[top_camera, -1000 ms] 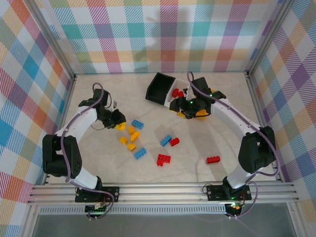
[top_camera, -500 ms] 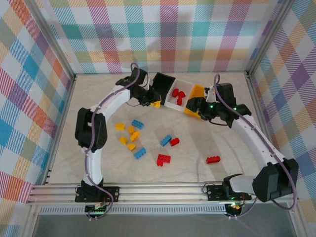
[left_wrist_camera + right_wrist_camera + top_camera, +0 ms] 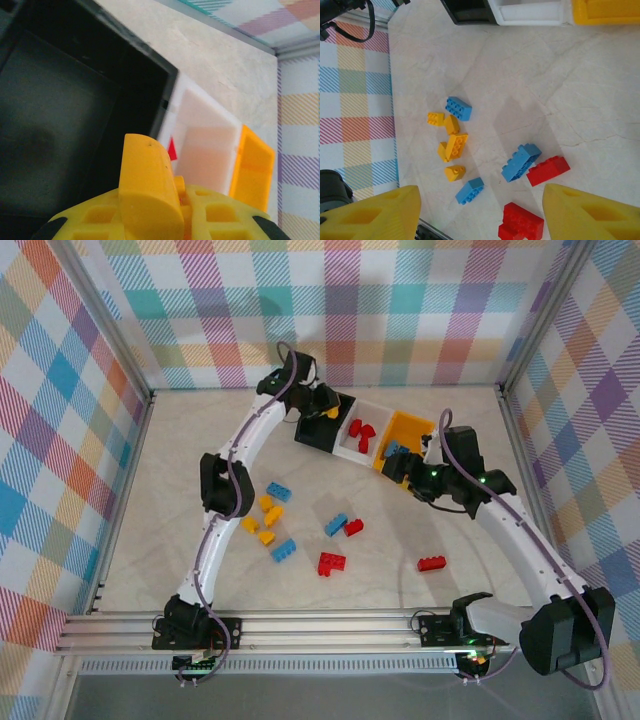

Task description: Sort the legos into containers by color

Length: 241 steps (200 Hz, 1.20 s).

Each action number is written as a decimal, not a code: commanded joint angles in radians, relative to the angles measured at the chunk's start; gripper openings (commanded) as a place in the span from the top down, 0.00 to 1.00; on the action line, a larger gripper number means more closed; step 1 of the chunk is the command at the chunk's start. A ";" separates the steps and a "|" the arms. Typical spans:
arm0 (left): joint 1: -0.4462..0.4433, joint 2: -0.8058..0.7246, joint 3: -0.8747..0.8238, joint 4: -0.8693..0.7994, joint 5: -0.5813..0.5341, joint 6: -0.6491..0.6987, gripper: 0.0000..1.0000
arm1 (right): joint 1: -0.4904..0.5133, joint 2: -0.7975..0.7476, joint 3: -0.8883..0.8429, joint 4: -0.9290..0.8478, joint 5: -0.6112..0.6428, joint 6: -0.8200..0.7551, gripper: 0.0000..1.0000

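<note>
1. Gripping what looks like a yellow lego [image 3: 146, 187], the left gripper [image 3: 326, 409] is clamped tight on it and hangs over the black bin [image 3: 75, 115] at the far left end of the row.
2. Next right sits the white bin [image 3: 376, 412] with three red legos [image 3: 359, 430] in it, then the orange bin [image 3: 412, 428]. A blue piece [image 3: 392, 450] shows at the orange bin's near-left corner; I cannot tell whether it lies inside.
3. Just near of the orange bin, the right gripper [image 3: 480, 200] has its fingers spread wide with nothing between them, facing the loose legos.
4. On the table [image 3: 200, 440], near of the bins, lie a yellow cluster [image 3: 262, 516], three blue legos [image 3: 335, 524] and three red ones, one [image 3: 432, 562] well apart to the right.
5. These bricks should be light, stiff and slick, so a small one can twist or pop out of a pinch.
6. The best hold is across the two flat side walls, low on the body, not on the studs or a sloped face.
7. With red in white and blue seemingly at orange, black is probably meant for yellow. Released from here, the brick should drop straight in.
</note>
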 commanded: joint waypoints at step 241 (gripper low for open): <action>-0.053 -0.767 -0.943 -0.108 -0.216 0.270 0.32 | -0.002 -0.114 -0.230 -0.548 0.297 0.698 0.30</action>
